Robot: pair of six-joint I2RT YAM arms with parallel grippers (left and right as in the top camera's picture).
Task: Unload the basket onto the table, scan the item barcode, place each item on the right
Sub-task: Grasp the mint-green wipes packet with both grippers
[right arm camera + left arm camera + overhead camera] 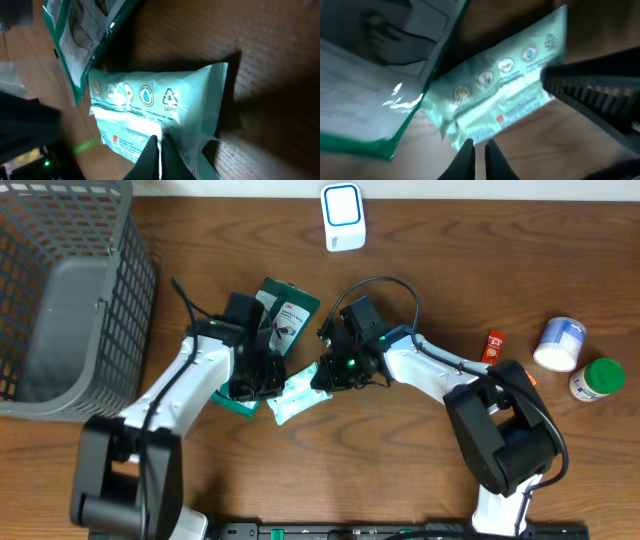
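- The wooden table (420,240) carries everything, and a grey basket (60,290) stands at its left end.
- A dark green card pack (283,315) lies mid-table, under my left arm.
- The pale green pouch (295,395), which I take to be the item, lies on the table against that pack, between both arms.
- The white box (343,217) at the far edge is, I judge, the scanner. It is well apart from the pouch, so nothing is scanned yet.
- My left gripper (479,147) is shut and empty above one edge of the pouch, and my right gripper (160,142) pinches the film at the other end.
- The grasp looks made. Lifting the pouch and showing its barcode to the box remain.
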